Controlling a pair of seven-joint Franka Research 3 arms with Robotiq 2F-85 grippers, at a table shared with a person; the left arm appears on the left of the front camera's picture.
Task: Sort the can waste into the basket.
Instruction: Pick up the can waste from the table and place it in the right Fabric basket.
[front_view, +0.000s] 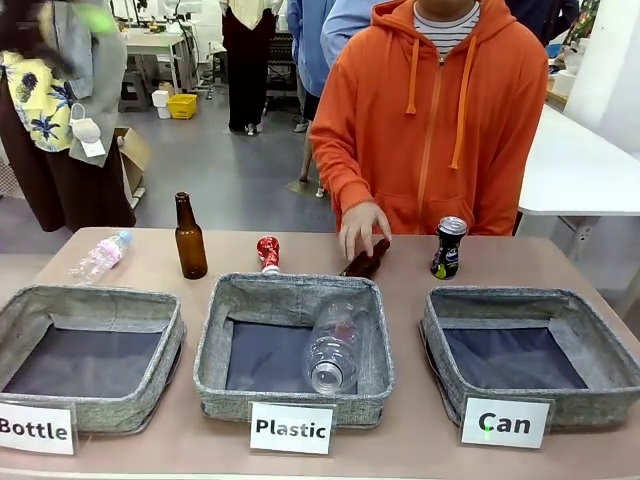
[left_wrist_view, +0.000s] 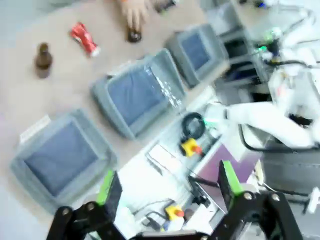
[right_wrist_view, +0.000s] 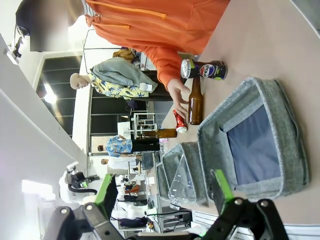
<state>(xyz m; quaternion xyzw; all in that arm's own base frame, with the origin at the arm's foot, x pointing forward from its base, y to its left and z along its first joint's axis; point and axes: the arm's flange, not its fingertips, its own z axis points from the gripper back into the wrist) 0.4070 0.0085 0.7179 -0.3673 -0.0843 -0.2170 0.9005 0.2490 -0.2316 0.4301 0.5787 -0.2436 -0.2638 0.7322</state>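
Nearest the robot, both grippers are found wide open and empty: the left gripper (left_wrist_view: 167, 177) is held high above the table (front_view: 410, 300), looking down on all three baskets, and the right gripper (right_wrist_view: 162, 182) is held short of the near wall of the Can basket (front_view: 590, 405). Nothing is seen inside that basket, so the task is judged to be at its start, with no can reached for yet. The Can basket is set at the table's right end, with the Plastic basket (front_view: 290, 287) beside it across a bare strip of table. Just beyond the Can basket's far left corner, the black can (front_view: 449, 247) stands upright and apart from the rim. It is judged the natural first pick for the right arm: a reach over the basket is called for, the jaws set around the can's body, followed by a short carry back. Open table lies to the can's right, but to its left the room is narrowed by a person's hand (front_view: 362, 226) resting on a lying brown bottle (front_view: 366, 262). The red can (front_view: 268, 252) lies farther left, close behind the Plastic basket's far rim.
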